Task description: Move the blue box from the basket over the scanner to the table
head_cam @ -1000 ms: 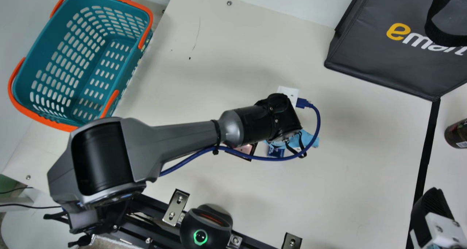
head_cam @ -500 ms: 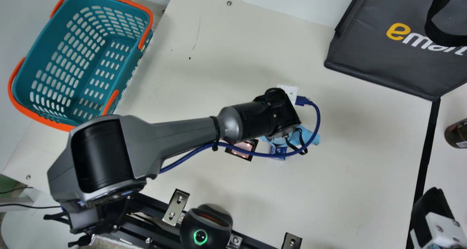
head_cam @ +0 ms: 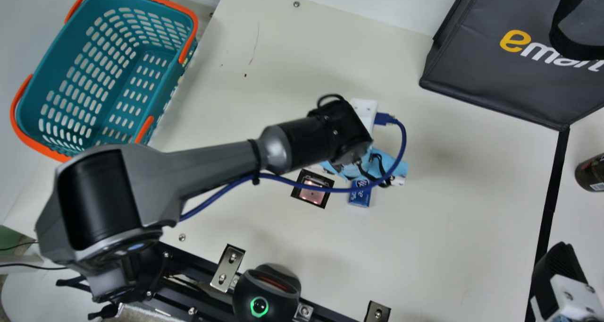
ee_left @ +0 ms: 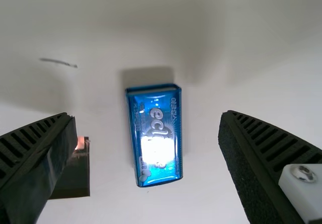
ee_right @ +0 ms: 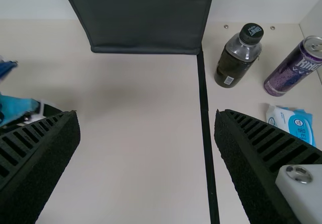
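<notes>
The blue box (head_cam: 360, 193) lies flat on the cream table, just right of the scanner (head_cam: 312, 189) with its lit window, in the main view. My left gripper (head_cam: 363, 164) hangs above and beyond it, its fingers mostly hidden by the wrist. In the left wrist view the blue box (ee_left: 155, 136) lies between and beyond the wide-apart fingers of my left gripper (ee_left: 146, 118), untouched, with a scanner edge (ee_left: 73, 176) beside one finger. At the main view's lower right is my right gripper (head_cam: 557, 275); in the right wrist view, my right gripper (ee_right: 147, 116) is open and holds nothing.
A teal basket (head_cam: 165, 83) with orange handles stands at the far left. At the far right is a dark bag (head_cam: 481, 76). Past the black tape line (ee_right: 205, 108) stand a dark bottle (ee_right: 238, 57), a purple can (ee_right: 296, 65) and a white-blue packet (ee_right: 291, 123).
My left arm has moved left and toward the table's far side, raising its wrist. More of the blue box and scanner now shows. The right arm and the box have kept still.
</notes>
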### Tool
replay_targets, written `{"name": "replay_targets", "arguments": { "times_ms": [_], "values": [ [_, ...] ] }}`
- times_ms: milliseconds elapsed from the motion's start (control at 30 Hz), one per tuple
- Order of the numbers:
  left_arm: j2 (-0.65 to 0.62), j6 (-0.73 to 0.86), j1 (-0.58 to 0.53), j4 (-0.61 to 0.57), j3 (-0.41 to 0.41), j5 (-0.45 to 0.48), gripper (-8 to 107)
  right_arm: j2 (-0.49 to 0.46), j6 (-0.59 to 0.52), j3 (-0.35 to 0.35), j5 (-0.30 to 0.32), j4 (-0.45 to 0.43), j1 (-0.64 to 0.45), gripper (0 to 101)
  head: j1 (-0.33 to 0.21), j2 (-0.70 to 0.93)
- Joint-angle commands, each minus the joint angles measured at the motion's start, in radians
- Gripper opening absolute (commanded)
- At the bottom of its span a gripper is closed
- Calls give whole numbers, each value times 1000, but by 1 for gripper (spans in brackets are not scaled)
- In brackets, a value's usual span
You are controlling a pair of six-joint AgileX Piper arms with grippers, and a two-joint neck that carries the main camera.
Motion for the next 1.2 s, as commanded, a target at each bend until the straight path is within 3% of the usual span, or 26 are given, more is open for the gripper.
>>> {"name": "replay_targets", "arguments": {
  "times_ms": [0, 367, 600, 800, 1167],
  "values": [
    [-51, 64, 36, -28, 21, -11, 90, 0, 0, 0, 0, 0, 0, 95, -30, 2],
    [-282, 379, 278, -177, 137, 0, 90, 0, 0, 0, 0, 0, 0, 95, -30, 2],
    [-415, 535, 431, -212, 185, 41, 90, 0, 0, 0, 0, 0, 0, 95, -30, 2],
    [-532, 575, 506, -115, 213, 45, 90, 0, 0, 0, 0, 0, 0, 95, -30, 2],
    [-715, 534, 524, 152, 224, 74, 90, 0, 0, 0, 0, 0, 0, 95, -30, 2]
  ]
}}
